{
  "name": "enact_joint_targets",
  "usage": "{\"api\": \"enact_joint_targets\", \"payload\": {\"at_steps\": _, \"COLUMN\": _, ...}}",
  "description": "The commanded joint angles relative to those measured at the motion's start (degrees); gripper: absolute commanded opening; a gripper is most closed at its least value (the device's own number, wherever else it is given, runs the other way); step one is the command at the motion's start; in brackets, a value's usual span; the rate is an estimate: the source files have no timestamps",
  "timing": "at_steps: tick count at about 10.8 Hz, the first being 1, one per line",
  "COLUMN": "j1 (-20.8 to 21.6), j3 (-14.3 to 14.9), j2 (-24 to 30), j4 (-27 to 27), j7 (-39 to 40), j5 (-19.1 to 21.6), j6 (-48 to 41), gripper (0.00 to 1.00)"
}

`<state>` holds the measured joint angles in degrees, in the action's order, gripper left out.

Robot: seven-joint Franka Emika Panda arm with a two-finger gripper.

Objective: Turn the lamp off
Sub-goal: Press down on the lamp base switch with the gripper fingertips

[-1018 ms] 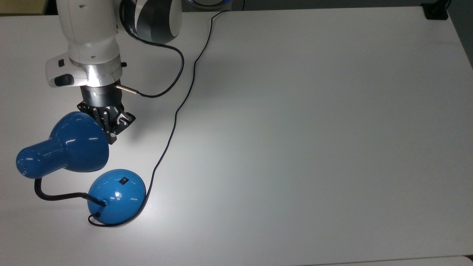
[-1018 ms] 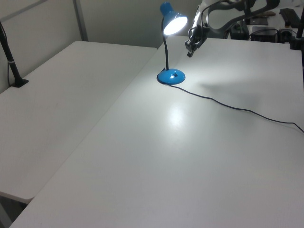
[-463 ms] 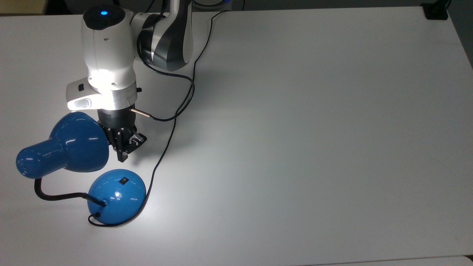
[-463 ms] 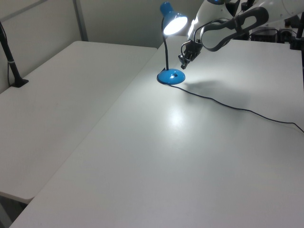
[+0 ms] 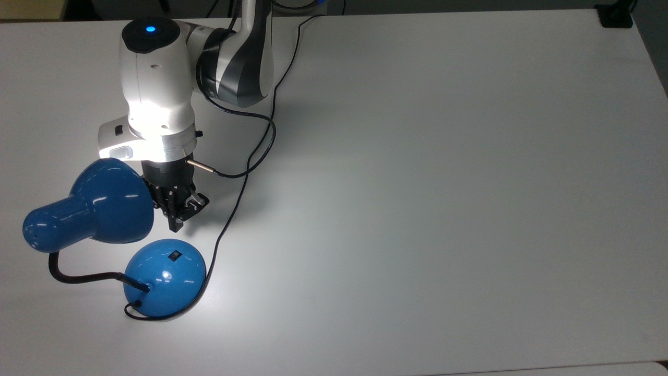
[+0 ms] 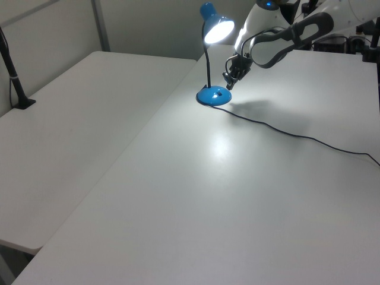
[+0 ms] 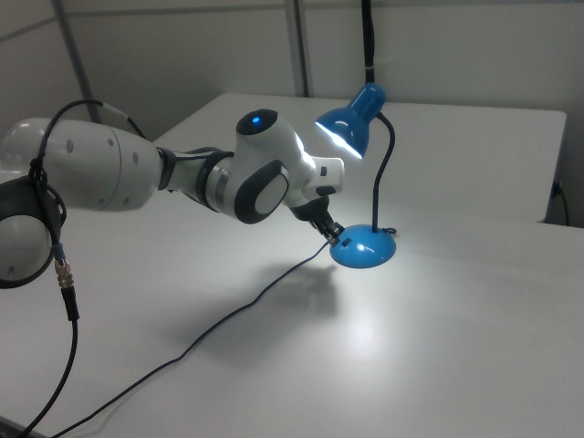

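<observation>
The end effector (image 5: 177, 222) (fingers nearly together, holding nothing) hovers just above the lit lamp's (image 5: 166, 277) base.

glossy blue metal lamp (image 5: 104, 201) on matt white table (image 5: 417, 183)

White arm reaching low and forward, wrist angled downward, black hand (image 5: 177, 222) pointing down, fingers drawn together.

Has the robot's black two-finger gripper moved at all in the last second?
Yes. In the top view the gripper has come down toward the glossy blue desk lamp's round domed base.
</observation>
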<state>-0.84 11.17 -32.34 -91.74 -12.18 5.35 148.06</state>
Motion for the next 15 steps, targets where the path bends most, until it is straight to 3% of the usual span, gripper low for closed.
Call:
{"api": "enact_joint_targets", "payload": {"at_steps": 1, "j1": 0.49, "j3": 0.26, "j2": -1.93, "j4": 0.95, "j7": -1.53, "j5": 0.8, "j6": 1.62, "gripper": 0.0}}
{"api": "enact_joint_targets", "payload": {"at_steps": 15, "j1": 0.49, "j3": 0.52, "j2": -7.56, "j4": 6.05, "j7": -4.52, "j5": 0.36, "j6": 6.89, "gripper": 0.0}}
